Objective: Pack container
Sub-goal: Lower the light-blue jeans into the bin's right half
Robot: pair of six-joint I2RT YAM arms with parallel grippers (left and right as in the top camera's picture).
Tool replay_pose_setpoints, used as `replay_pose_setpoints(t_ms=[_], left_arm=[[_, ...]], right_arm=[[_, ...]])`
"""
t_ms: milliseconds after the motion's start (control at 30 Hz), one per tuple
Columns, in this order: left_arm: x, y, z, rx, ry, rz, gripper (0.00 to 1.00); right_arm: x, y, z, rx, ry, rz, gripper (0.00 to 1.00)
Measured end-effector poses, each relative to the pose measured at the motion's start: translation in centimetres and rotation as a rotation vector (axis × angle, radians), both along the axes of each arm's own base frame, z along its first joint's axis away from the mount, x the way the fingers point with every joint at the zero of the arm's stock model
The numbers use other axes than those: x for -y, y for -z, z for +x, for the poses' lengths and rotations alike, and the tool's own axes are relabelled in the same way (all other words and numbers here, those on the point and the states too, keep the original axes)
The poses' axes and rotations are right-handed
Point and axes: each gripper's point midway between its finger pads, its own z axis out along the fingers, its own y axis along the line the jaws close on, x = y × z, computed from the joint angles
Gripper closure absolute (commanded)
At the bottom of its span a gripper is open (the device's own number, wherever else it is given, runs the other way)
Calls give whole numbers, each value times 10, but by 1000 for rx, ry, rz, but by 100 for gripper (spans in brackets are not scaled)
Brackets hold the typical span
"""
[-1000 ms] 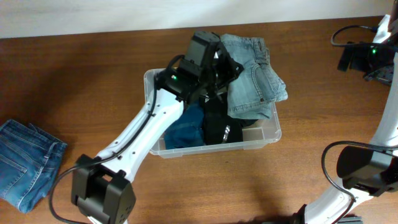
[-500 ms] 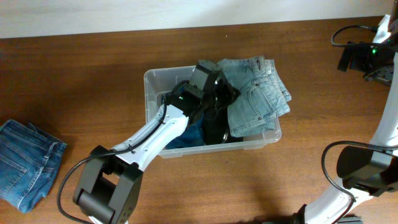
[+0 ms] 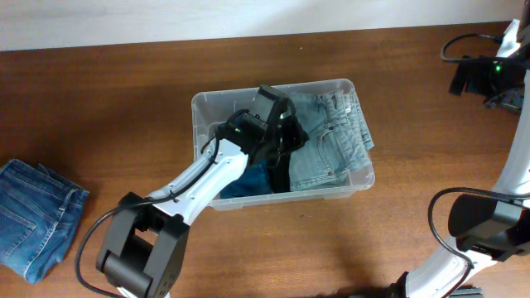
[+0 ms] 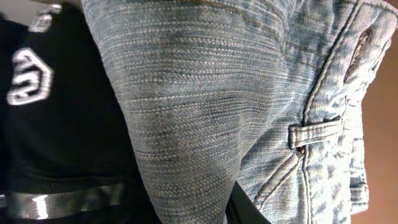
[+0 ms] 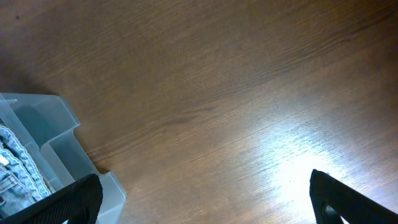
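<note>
The container point(image 3: 202, 108) is a clear plastic tub in the middle of the table. My left gripper point(image 3: 286, 136) reaches into it and is shut on light blue jeans point(image 3: 331, 147), which lie across the tub's right half. In the left wrist view the denim point(image 4: 205, 93) fills most of the frame and a fold runs down between my fingers point(image 4: 189, 214). A black garment with white print point(image 4: 56, 124) lies beside it. My right gripper point(image 3: 484, 76) is open and empty at the far right, above bare wood point(image 5: 205, 205). The tub's corner point(image 5: 59, 140) shows in the right wrist view.
A dark blue garment point(image 3: 247, 178) and the black garment point(image 3: 281, 170) lie in the tub under my left arm. Folded blue jeans point(image 3: 33, 217) lie on the table's left edge. The right arm's base point(image 3: 484, 223) stands at the lower right.
My left gripper has come down into the tub with the light blue jeans. They hung over the right rim before and now lie flatter inside. The right arm has not moved.
</note>
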Motion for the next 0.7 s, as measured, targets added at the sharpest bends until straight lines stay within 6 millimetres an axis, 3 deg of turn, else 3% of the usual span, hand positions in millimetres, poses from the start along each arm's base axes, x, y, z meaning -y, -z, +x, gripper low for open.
replay_pose_setpoints(t_ms=[233,300,367,400,700], left_arm=[[-3,2,3,26,2,29,70],[-4,2,3,33,9,37,27],[-6,4,3,35,10,50,5],[-6,4,3,36,10,51,1],[-4,-2,10,128,72,70,1]], right_arm=[[0,0,0,0,0,0,2],[0,0,0,0,0,0,2],[0,0,0,0,0,0,2],[0,0,0,0,0,0,1],[0,0,0,0,0,0,1]])
